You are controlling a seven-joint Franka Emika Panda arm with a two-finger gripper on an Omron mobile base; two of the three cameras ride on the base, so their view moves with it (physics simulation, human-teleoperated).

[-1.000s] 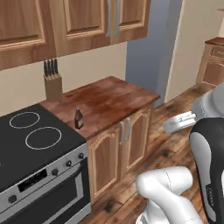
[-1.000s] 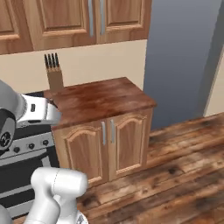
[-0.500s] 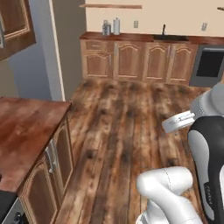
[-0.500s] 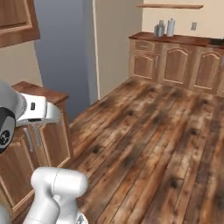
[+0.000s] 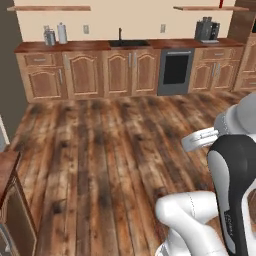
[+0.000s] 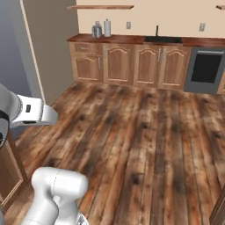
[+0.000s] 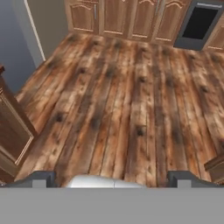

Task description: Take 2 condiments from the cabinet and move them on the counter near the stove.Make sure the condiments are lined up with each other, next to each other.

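Left base view, L to R. Near counter corner (image 5: 6, 167): 1 reddish-brown slab edge at lower L, over a light wood base unit. Far wall: 2 open wall shelves, L wall shelf (image 5: 50, 8) and R wall shelf (image 5: 210, 8), both light-brown planks, well apart. Far worktop (image 5: 100, 46) runs beneath them. On it stand 2 metal canisters (image 5: 55, 35) just beside each other at the L end, then 1 faucet (image 5: 120, 34) at the sink, then 1 coffee machine (image 5: 206, 30) near the R end. 2 wall outlets (image 5: 86, 29) sit above the worktop. 1 dark appliance panel (image 5: 176, 72) is set in the base units R of the sink.

Task item: 1 small red bottle (image 5: 220, 4) stands on the R wall shelf, cut off by the top edge; too small for detail.

Plank floor (image 5: 100, 150) lies betw. robot and far units. White arm (image 5: 235, 180) rises at lower R.

Hand view. Gripper (image 7: 111, 180) looks down at the floor; its 2 fingertips (image 7: 37, 179) are spread wide, w/ nothing betw. them. 1 base unit (image 7: 13, 131) at L edge, dark appliance panel at upper R.
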